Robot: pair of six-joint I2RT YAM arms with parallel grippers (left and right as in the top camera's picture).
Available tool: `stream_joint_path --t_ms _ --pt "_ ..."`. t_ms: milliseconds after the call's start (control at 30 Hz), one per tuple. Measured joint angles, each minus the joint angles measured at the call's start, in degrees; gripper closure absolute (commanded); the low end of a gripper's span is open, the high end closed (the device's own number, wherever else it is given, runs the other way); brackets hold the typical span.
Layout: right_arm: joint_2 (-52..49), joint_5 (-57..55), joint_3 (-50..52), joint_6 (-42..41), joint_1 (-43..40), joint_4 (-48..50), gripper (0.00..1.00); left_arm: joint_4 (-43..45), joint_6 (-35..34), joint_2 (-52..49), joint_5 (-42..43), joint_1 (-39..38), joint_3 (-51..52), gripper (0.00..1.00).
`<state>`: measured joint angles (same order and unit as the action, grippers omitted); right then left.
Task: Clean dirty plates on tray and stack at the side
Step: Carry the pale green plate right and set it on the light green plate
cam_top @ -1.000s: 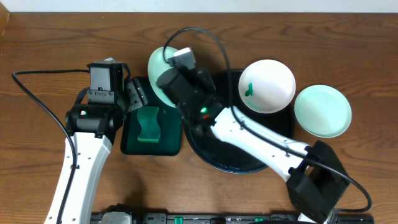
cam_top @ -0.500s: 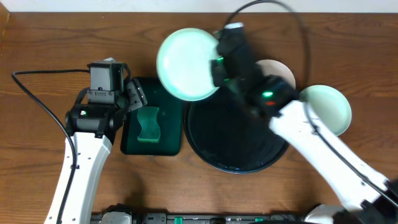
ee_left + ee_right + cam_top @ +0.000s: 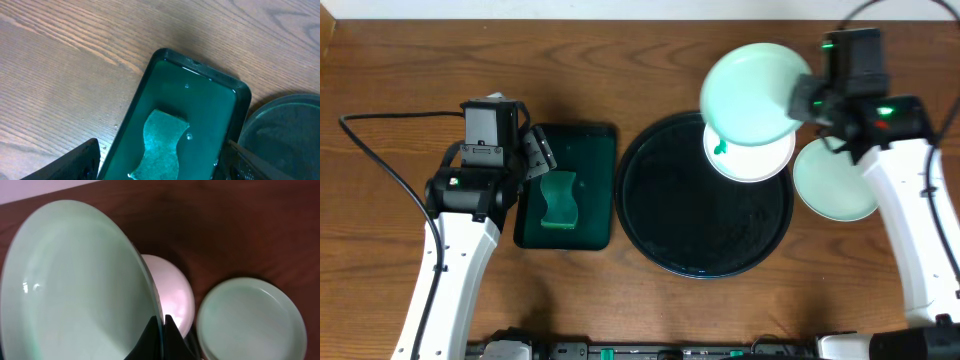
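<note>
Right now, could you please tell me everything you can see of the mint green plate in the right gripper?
The mint green plate is round, shallow and glossy, with a low raised rim and no smear visible inside. The right gripper pinches its rim at one edge, holding it up in the air. From overhead it overlaps the white plate and the far rim of the black tray. Nothing else appears to touch it.

Brown wood-grain table [image 3: 390,70] fills the view, a pale strip [image 3: 570,8] along its far edge.
</note>
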<state>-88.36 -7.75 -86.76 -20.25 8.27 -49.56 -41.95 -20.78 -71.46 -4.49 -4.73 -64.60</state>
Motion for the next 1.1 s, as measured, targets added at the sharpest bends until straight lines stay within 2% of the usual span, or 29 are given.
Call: stream_joint_path --t_ms 200,433,700,1100 --pt "0.0 4.5 0.0 -0.2 -12.4 -2.8 0.99 0.0 0.0 0.0 0.0 0.0 0.0 0.22" --pt "0.0 5.7 0.0 -0.2 -20.1 -3.8 0.99 0.0 0.0 0.0 0.0 0.0 0.0 0.22" --pt "0.0 6.0 0.0 -0.2 -24.6 -3.8 0.99 0.0 0.0 0.0 0.0 0.0 0.0 0.22" --pt "0.0 1.9 0.8 -0.2 -26.5 -3.9 0.99 0.0 0.0 0.0 0.0 0.0 0.0 0.22"
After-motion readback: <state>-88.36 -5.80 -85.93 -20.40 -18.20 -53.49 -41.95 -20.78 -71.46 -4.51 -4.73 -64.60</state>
